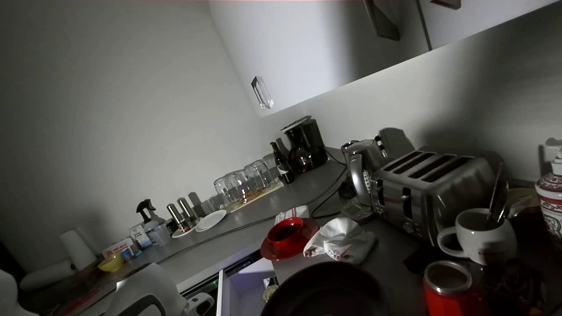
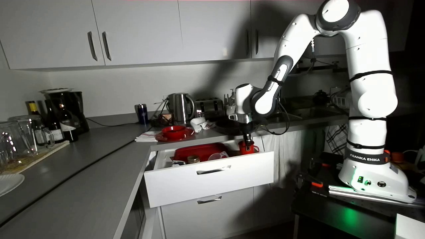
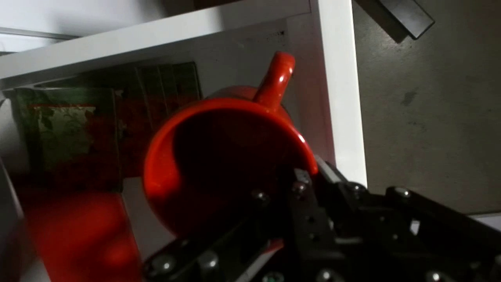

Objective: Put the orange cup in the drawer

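The orange cup (image 2: 245, 148) looks red-orange. It is upright at the right end of the open white drawer (image 2: 209, 179), its lower part hidden behind the drawer front. In the wrist view, the cup (image 3: 227, 156) shows from above with its open mouth toward the camera and its handle toward the top. It is inside the corner of the drawer walls (image 3: 340, 90). My gripper (image 3: 312, 168) has one finger inside the cup and one outside, shut on the rim. The gripper (image 2: 247, 141) points down. I cannot tell whether the cup touches the drawer floor. The gripper is out of view in an exterior view where the drawer (image 1: 223, 294) shows.
The drawer also holds a red tray (image 2: 202, 151), a jar (image 2: 193, 159) and dark patterned boxes (image 3: 74, 125). On the counter are a red bowl on a plate (image 2: 174, 132), a white cloth (image 1: 340, 241), a dark pan (image 1: 327, 292), a kettle (image 2: 181, 108) and a toaster (image 1: 432, 188).
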Tool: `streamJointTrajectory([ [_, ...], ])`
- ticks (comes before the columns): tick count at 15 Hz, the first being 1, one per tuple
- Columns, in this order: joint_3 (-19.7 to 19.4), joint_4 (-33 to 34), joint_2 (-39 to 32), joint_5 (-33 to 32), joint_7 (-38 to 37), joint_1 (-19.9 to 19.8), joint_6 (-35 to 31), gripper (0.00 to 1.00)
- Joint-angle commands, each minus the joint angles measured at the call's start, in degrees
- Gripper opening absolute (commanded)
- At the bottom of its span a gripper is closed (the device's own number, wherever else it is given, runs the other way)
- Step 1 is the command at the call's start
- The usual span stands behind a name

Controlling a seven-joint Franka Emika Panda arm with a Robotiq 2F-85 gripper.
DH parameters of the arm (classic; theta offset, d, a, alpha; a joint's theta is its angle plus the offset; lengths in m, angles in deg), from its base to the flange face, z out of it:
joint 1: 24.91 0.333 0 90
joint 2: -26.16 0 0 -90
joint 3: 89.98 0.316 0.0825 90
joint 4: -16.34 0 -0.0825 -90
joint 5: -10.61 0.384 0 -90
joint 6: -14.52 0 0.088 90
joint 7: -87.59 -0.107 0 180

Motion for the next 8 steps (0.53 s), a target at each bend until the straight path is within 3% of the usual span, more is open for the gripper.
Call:
streamJointTrajectory([
  [1,-0.36,2.41,-3.46,-2.41,-1.80,-0.12,-0.63,0.07],
  [8,-1.30,5.04,-6.58,-2.89,-1.43,-0.33,-1.40,0.07],
])
